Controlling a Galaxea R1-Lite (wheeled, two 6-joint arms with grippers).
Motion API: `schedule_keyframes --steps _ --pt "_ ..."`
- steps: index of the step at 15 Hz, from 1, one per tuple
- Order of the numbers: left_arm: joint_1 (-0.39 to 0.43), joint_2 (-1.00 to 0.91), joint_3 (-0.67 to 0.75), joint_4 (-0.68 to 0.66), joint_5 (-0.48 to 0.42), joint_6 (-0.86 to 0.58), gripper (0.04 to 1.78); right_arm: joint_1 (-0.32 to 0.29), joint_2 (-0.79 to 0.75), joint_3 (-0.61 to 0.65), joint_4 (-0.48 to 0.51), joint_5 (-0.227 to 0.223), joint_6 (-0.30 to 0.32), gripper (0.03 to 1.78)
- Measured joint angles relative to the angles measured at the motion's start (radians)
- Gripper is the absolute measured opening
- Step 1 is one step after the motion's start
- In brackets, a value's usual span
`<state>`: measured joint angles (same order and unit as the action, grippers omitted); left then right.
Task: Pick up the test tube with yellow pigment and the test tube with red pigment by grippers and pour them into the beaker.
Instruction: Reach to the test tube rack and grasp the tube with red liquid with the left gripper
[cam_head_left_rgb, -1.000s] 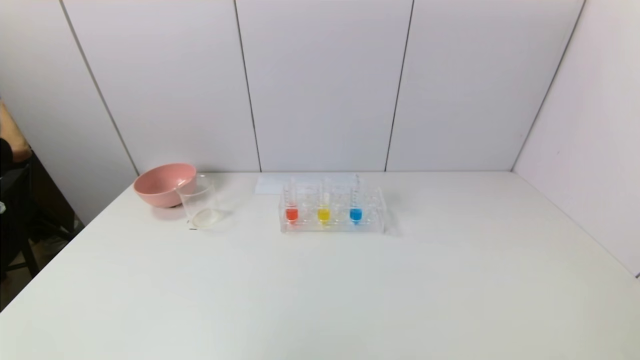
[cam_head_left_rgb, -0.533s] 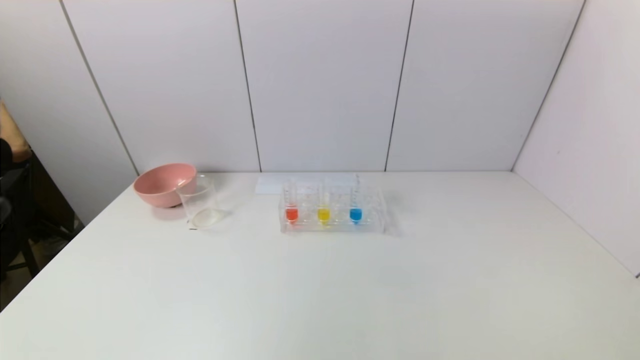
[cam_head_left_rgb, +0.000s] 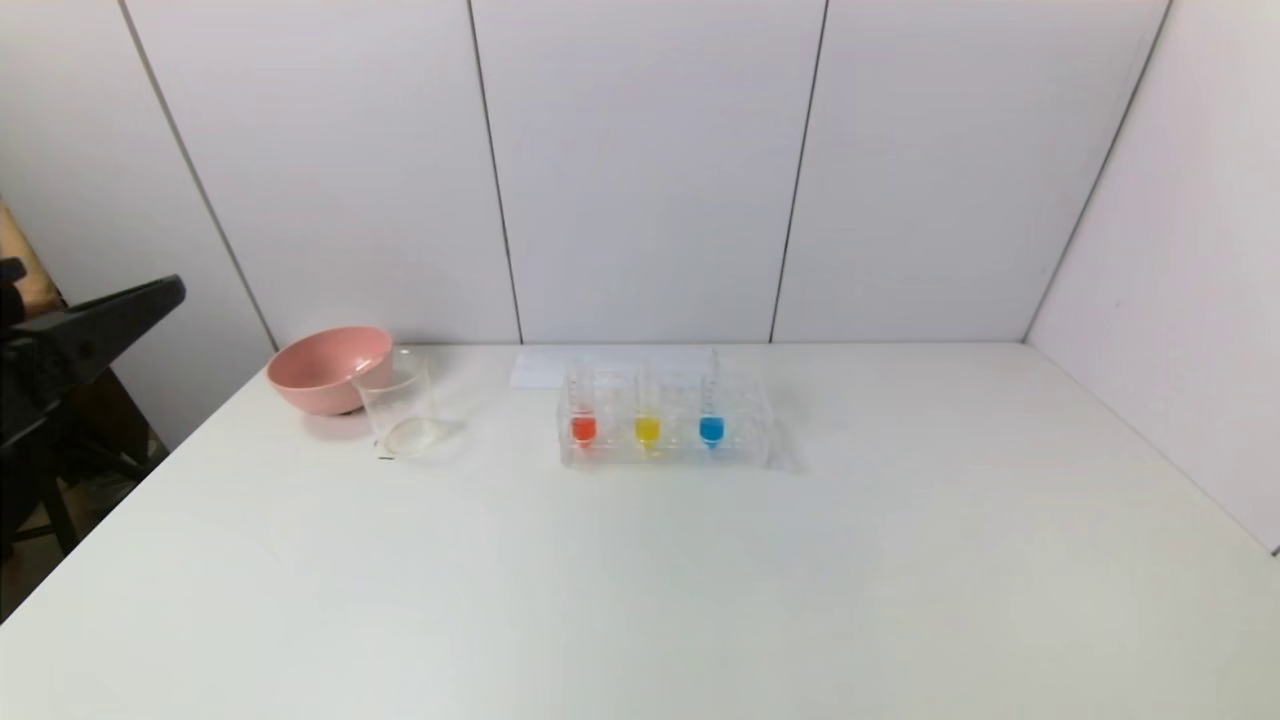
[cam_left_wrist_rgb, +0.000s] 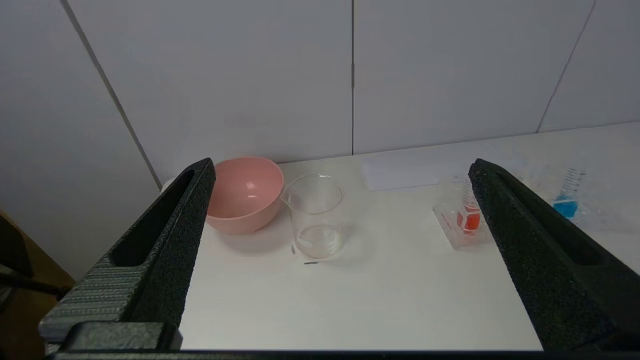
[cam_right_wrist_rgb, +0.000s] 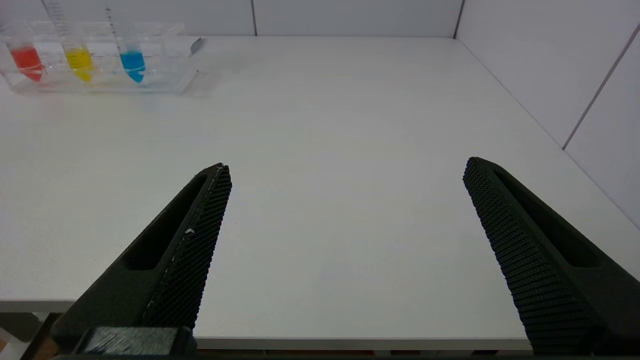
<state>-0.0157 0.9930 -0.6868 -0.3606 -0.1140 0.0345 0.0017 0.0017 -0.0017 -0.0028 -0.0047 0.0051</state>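
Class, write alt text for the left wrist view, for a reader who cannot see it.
The open left gripper frames a white table, holding nothing. Between its black fingers stand a pink bowl and, beside it, a clear beaker. Farther along, a clear rack holds the red-filled tube and a blue-filled tube.

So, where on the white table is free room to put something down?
Bare white table spans the near side and right of the clear tube rack. Crowded: the clear beaker touches the pink bowl; a narrow gap separates beaker and rack.
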Motion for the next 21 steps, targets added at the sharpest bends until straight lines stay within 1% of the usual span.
schedule_keyframes --steps 5,7,13,16,21 --pt "-0.039 0.185 -0.008 -0.148 0.000 -0.003 1.78 -0.001 0.000 0.000 0.000 0.000 0.000 1.70" --pt "-0.066 0.253 -0.016 -0.216 0.000 -0.003 1.78 0.000 0.000 0.000 0.000 0.000 0.000 1.70" --pt "-0.153 0.387 -0.050 -0.261 -0.001 -0.013 1.78 -0.001 0.000 0.000 0.000 0.000 0.000 1.70" --pt "-0.203 0.448 -0.052 -0.320 -0.001 -0.065 1.78 0.000 0.000 0.000 0.000 0.000 0.000 1.70" --pt "-0.279 0.558 -0.042 -0.450 0.004 -0.081 1.78 0.000 0.000 0.000 0.000 0.000 0.000 1.70"
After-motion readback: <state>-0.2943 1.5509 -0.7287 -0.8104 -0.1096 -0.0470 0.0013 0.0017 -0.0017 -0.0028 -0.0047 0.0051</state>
